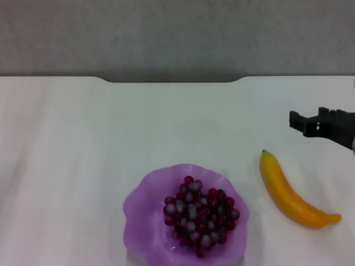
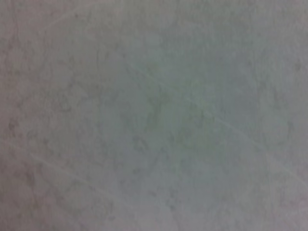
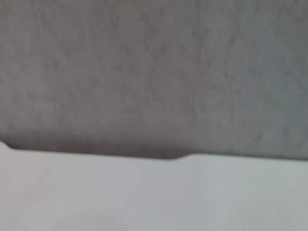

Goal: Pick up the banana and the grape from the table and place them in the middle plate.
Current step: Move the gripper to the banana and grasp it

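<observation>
Head view: the bunch of grapes (image 1: 199,215) lies inside the purple scalloped plate (image 1: 140,209), filling the middle and right part of the dish; dark red and greyish berries heaped together, none seen outside the rim. The plate sits on the white table (image 1: 83,155) at the near edge of the scene, roughly central. The banana (image 1: 289,195) lies flat on the table to the right of the plate, apart from it, its dark green tip pointing far and its other end curving toward the near right. The right gripper (image 1: 294,123) enters from the right edge, dark fingers pointing left, on the far side of the banana's green tip and clear of the fruit; its jaws hold nothing, and whether they stand apart or together cannot be told from this angle. The left gripper appears in no view. Left wrist view: only a mottled grey surface, no object identifiable. Right wrist view: the far edge of the table (image 3: 154,192) with its shallow notch, and a grey wall (image 3: 154,72) beyond it. The same notch shows at the table's far edge in the head view.
</observation>
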Available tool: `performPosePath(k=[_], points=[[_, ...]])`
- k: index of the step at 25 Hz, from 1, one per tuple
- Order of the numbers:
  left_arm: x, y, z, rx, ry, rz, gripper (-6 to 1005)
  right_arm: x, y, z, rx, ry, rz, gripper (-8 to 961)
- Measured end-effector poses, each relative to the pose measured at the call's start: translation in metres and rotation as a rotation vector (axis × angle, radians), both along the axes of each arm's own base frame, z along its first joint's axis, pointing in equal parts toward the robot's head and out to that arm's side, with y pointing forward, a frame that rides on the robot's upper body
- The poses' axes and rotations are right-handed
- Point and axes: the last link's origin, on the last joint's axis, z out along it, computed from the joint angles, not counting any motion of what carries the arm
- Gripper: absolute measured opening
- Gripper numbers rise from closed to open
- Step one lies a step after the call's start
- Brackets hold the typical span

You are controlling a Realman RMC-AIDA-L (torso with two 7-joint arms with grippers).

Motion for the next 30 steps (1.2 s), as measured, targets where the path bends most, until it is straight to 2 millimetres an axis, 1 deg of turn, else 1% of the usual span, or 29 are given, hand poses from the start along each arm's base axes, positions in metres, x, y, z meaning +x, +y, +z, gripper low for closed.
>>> performPosePath(k=[2, 8, 16, 23, 30], points=[[0.000, 0.001, 0.000, -0.003, 0.000, 0.003, 842, 0.003, 0.003, -0.004, -0.024, -0.004, -0.026, 549], [0.001, 0.003, 0.000, -0.007, 0.002, 0.002, 843, 0.011, 0.011, -0.024, -0.119, -0.019, -0.094, 544], [0.002, 0.006, 0.001, -0.012, 0.004, 0.004, 842, 0.020, 0.016, -0.043, -0.203, -0.016, -0.150, 538], [0.003, 0.008, 0.001, -0.016, 0.008, 0.007, 841, 0.031, 0.018, -0.054, -0.249, -0.009, -0.201, 533], [0.002, 0.008, 0.002, -0.016, 0.010, 0.009, 840, 0.041, 0.021, -0.060, -0.272, -0.013, -0.246, 528]])
